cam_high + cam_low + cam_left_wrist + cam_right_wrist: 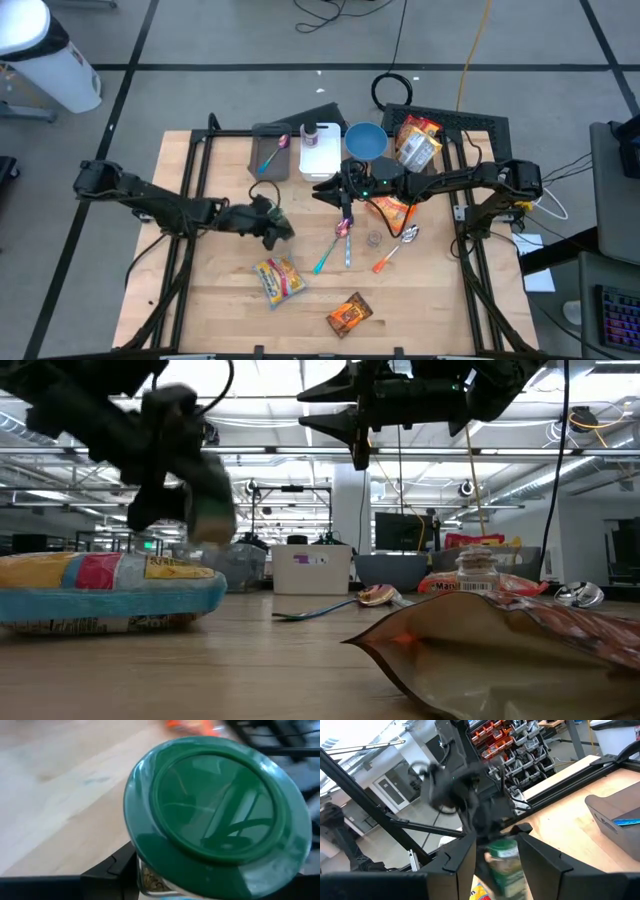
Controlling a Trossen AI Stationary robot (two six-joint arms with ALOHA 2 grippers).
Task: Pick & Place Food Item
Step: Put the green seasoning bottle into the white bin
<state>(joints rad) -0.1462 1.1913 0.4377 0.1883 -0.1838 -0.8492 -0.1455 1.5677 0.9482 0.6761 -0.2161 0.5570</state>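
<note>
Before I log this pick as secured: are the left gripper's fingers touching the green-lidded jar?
Touching. The left wrist view shows the fingers pressed against the green-lidded jar; in the low view it hangs above the table.

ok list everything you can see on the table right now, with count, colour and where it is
jar: 1, green lid, held in the left gripper above the table's left-middle
snack packet: 1, yellow and blue, front centre
snack bag: 1, brown and orange, front, right of centre
orange bag: 1, orange, under the right arm
chip bags: 2, orange and yellow, back right
bowl: 1, blue, back centre
white container: 1, white, left of the bowl
grey tray: 1, grey, back left of centre, utensil in it
utensils: several, teal, pink, orange, metal, centre
small clear jar: 1, centre
left gripper: shut on the jar
right gripper: raised over the centre
</note>
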